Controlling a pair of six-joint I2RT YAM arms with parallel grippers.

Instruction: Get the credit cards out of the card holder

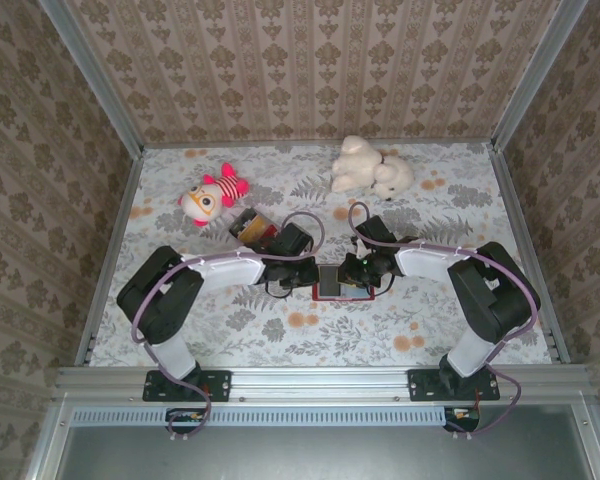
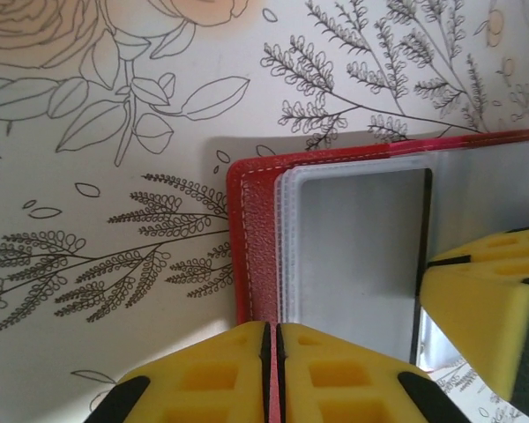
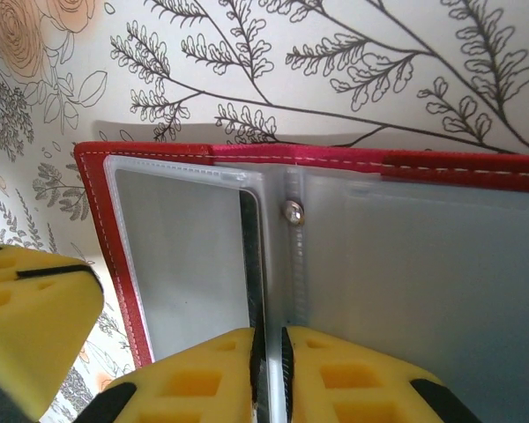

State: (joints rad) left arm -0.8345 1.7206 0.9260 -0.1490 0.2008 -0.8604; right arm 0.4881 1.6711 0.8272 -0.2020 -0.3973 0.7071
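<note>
1. Yellow foam pads of the left claw [image 2: 271, 370] sit closest to the left wrist lens. They are pinched narrow, with a sliver of red cover caught between them. This claw holds the left end of the flat red folding card holder [image 2: 254, 238] with clear plastic inner pockets.
2. From above, the card holder [image 1: 332, 283] lies open and flat on the floral-print counter [image 1: 280, 335]. It sits directly between the two claws, touching both, with its long axis running from the left claw [image 1: 302, 272] across to the right claw [image 1: 356, 272].
3. Grey panels show behind the clear pockets, and a thin dark edge runs beside the small metal rivet [image 3: 292, 211] at the spine. I cannot tell whether these are the credit cards.
4. In its own wrist view the right claw [image 3: 269, 366] is also pinched narrow. It grips the edge of a clear inner leaf just beside the spine, nearer the holder's middle than the left claw is.
5. As I judge it, the left claw anchors the cover. The right claw is nearer the pockets, so it is the one placed to draw a card out, pulling away from the left claw.
</note>
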